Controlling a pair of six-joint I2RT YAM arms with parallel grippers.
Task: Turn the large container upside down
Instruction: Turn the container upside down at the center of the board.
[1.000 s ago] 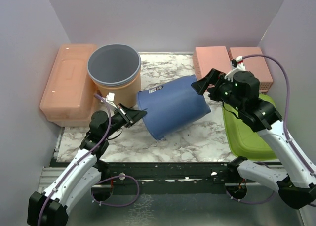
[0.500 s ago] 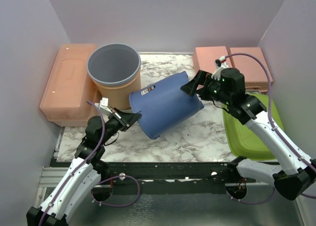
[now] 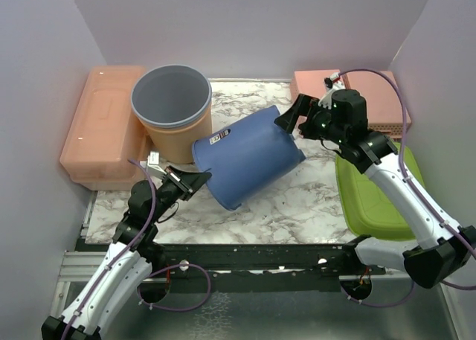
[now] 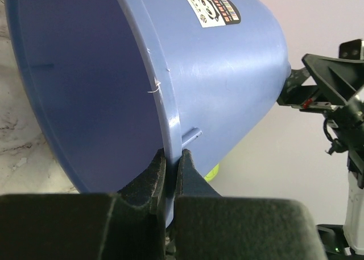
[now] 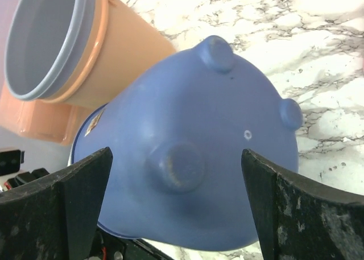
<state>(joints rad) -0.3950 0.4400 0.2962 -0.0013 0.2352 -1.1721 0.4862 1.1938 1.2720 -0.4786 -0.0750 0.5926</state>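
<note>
The big blue container (image 3: 247,158) is lying on its side in the middle of the marble table (image 3: 297,206), not upright and not flipped. Its long axis runs on a diagonal. The open mouth faces front-left toward the left arm, and the base points back-right and looks tipped up a bit. There's a white sticker (image 3: 223,137) on the upper wall near the rim.

The left gripper (image 3: 195,178) has its two fingers pressed together on the rim of the container, wall sandwiched between them. That's really clear from the left wrist camera. The right gripper (image 3: 292,118) is spread wide right by the base. From its wrist view, one finger (image 5: 79,197) sits on each side of the three little round feet on the bottom. It's holding nothing, and I can't tell if either finger is actually touching the plastic.

Just behind the mouth end stands an orange bucket (image 3: 172,109) with a grey-blue rim, upright. The two are really close, but I can't say whether they touch. Left of that is an orange lidded box (image 3: 100,124). Pink boxes (image 3: 316,87) sit in the back right corner, partly covered by the right arm, and a green lid (image 3: 372,195) lies along the right side.

Hard to make out:
- how much of the container's lower side rests on the table
- the low part of the rim, which is cut off by the left gripper in its own view
- the inside, which is just plain blue shadow
</note>
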